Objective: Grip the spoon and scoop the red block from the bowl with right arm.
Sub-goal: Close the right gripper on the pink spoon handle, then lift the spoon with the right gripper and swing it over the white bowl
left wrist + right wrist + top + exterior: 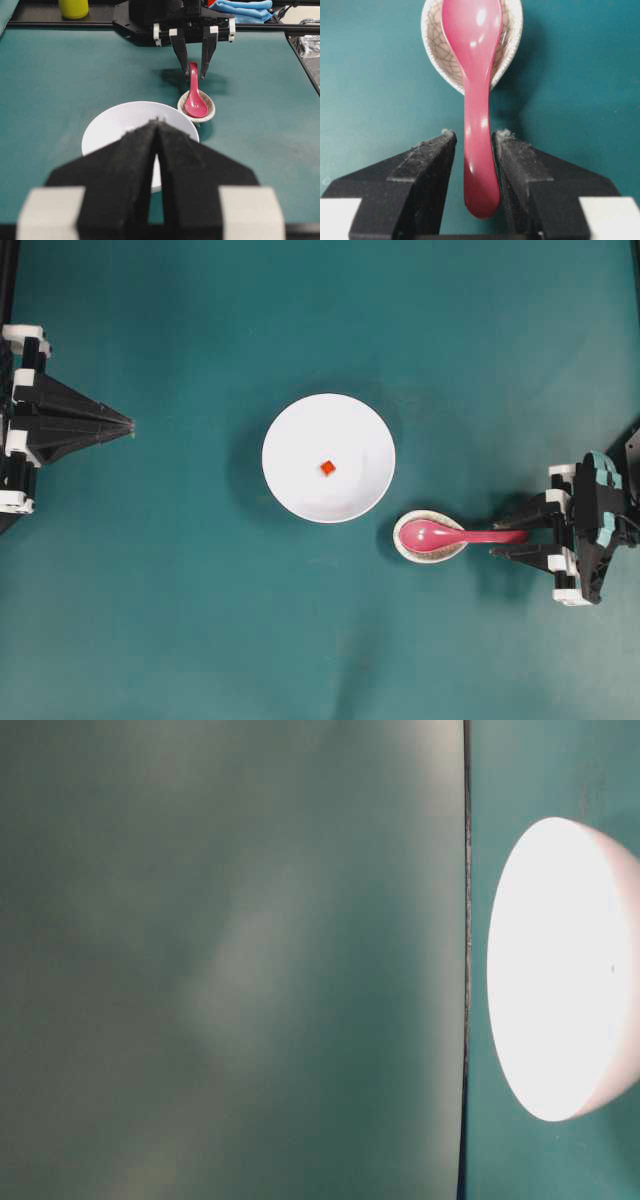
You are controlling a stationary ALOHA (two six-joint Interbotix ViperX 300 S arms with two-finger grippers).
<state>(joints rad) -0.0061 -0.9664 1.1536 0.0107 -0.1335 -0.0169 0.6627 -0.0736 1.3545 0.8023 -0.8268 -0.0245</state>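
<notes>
From above, we see the white bowl (328, 457) in the middle of the green table (200, 620), with the tiny red block (327, 468) sitting inside it. Just beside the bowl, the pink spoon (455, 535) lies with its scoop in a small speckled dish (408, 543), and its handle points at the right gripper (512, 537). The left gripper (128, 426) waits far off, pinched together. The low side view shows only the bowl's bright side. The left wrist view shows the right gripper's fingers down on both sides of the handle. In the right wrist view, the handle sits between the two fingers (432, 165) with thin gaps, so the gripper is narrow but not squeezing yet. We think we are at the grabbing step. Next we should squeeze the handle tight, then lift.
</notes>
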